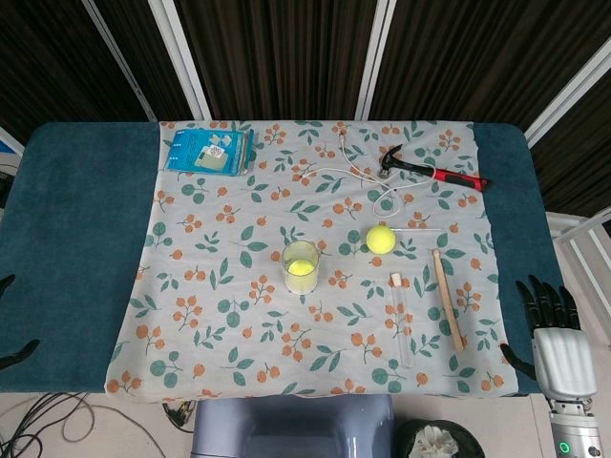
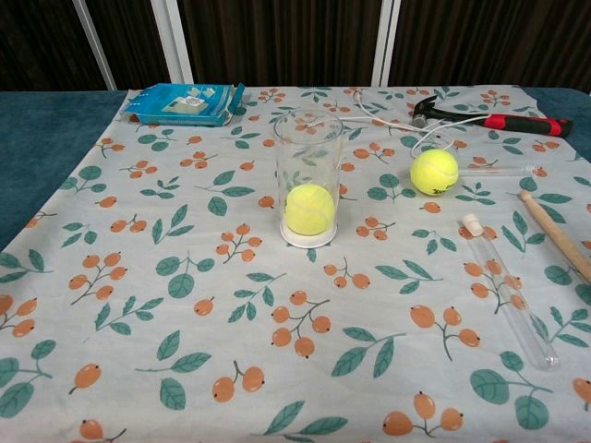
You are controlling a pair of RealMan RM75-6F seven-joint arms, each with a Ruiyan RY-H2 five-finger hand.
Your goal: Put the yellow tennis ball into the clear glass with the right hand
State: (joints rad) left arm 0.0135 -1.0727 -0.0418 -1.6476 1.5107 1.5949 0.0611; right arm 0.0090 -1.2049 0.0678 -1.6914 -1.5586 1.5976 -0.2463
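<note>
Head and chest views, task nearly closed. A ball [image 2: 309,209] is sitting at the bottom of the glass [image 2: 308,175], which is standing upright near the middle of the cloth [image 1: 229,286] on the counter [image 1: 81,248]; I am reading this as the ball already delivered. A second ball [image 2: 435,172] is lying loose on the cloth to the right of the glass, well apart from it, just beside the cable [image 1: 358,176].

I am keeping the right robot hand [image 1: 556,334] off the counter's right edge, fingers spread and holding nothing, so that it is clear of the glass and cannot tip it. Only dark fingertips of the left robot hand [image 1: 11,320] are showing at the frame's left edge; I cannot tell whether it is spread or closed.

The other items are lying where they do not crowd the glass: hammer [image 1: 434,172] at the far right, blue packet [image 1: 208,151] at the far left, test tube [image 2: 508,291] and wooden stick [image 2: 557,233] along the right side.
</note>
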